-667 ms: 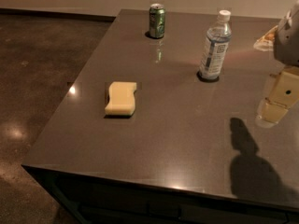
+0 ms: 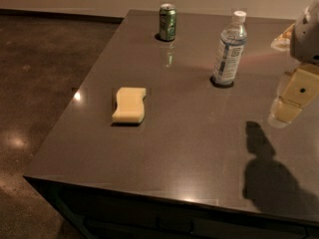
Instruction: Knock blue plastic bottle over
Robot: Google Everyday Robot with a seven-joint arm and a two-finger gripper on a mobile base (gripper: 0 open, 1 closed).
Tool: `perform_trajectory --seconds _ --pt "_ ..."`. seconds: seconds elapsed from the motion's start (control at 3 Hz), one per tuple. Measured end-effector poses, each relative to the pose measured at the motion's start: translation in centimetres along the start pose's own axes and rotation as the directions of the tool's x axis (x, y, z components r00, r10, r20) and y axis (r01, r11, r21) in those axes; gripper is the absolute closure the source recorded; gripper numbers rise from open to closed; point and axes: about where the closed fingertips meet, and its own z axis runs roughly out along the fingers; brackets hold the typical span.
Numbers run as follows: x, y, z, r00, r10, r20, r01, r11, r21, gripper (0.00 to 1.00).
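Note:
The blue plastic bottle (image 2: 229,49) is clear with a white cap and a blue-and-white label. It stands upright on the dark table (image 2: 199,148), toward the back right. My gripper (image 2: 288,107) hangs above the table at the right edge of the view, to the right of the bottle and a little nearer the camera. It is apart from the bottle, with a clear gap between them. Its shadow falls on the table below it.
A green soda can (image 2: 167,22) stands upright at the back of the table, left of the bottle. A yellow sponge (image 2: 129,104) lies flat on the table's left middle. The table's left edge drops to a dark floor (image 2: 35,83).

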Motion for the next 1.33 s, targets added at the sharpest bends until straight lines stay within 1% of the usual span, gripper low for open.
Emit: perform_trajectory --seconds 0.33,0.67,1.0,1.33 --pt "0.2 -2.9 1.2 0.995 0.102 0.008 -0.102 0.9946 0.018 0.00" --pt "0.5 -6.0 2.5 0.981 0.195 0.016 -0.195 0.9798 0.042 0.00" --pt "0.8 -9.0 3.6 0.957 0.283 0.062 -0.287 0.9562 0.059 0.00" --pt "0.6 -11.9 4.7 0.931 0.340 0.131 -0.349 0.9350 0.061 0.00"
